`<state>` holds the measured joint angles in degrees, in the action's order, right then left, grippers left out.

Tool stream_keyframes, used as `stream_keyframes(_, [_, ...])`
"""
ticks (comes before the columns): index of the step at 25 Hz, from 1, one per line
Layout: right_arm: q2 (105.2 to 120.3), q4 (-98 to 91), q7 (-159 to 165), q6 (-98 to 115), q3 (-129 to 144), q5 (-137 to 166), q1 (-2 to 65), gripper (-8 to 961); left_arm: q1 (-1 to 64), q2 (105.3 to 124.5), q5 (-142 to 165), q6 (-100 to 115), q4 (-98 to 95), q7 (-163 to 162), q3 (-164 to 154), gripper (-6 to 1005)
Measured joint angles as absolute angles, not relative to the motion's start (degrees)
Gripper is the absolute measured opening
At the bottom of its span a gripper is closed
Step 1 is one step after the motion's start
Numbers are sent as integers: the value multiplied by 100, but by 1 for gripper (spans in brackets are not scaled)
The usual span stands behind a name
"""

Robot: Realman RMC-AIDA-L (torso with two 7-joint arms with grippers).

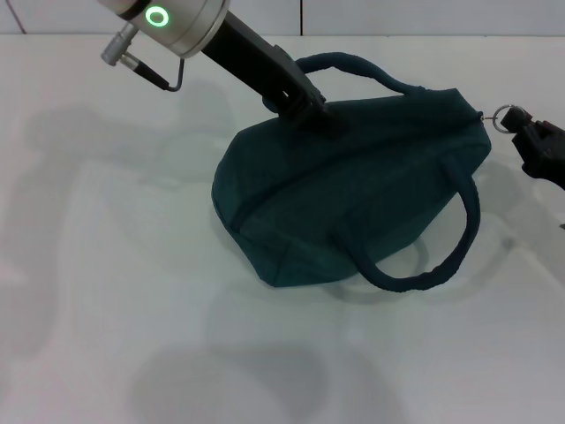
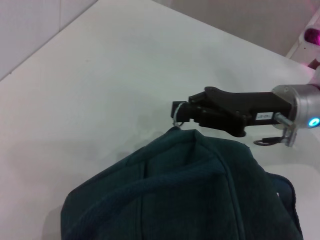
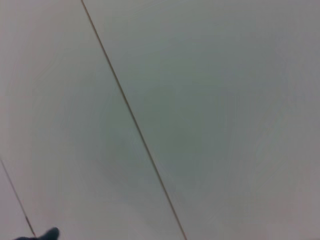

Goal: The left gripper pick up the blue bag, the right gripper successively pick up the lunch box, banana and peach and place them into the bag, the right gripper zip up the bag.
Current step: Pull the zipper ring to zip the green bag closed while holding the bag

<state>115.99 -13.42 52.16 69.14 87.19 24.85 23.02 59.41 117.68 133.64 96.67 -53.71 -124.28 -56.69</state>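
Note:
The blue bag point(image 1: 353, 194) lies on the white table with its top seam closed and one loop handle point(image 1: 433, 265) drooping toward the front. My left gripper point(image 1: 309, 110) reaches in from the back left and is shut on the bag's top fabric beside the rear handle point(image 1: 353, 66). At the bag's right end my right gripper point(image 1: 521, 132) is shut on the silver ring zipper pull point(image 1: 505, 115). The left wrist view shows the right gripper point(image 2: 182, 114) pinching the zipper pull point(image 2: 177, 119) just past the bag point(image 2: 190, 190). The lunch box, banana and peach are out of view.
White table point(image 1: 132, 265) spreads around the bag on all sides. A wall runs along the back edge point(image 1: 397, 18). The right wrist view shows only a pale surface with thin seams point(image 3: 130, 115).

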Motion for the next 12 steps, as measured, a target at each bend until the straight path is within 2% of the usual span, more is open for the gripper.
stream_keyframes(12, [11608,-1336,5125,7054,9012,2521,2231,3,5870,11747,13129,9832,-5367,-12371,-5666,45])
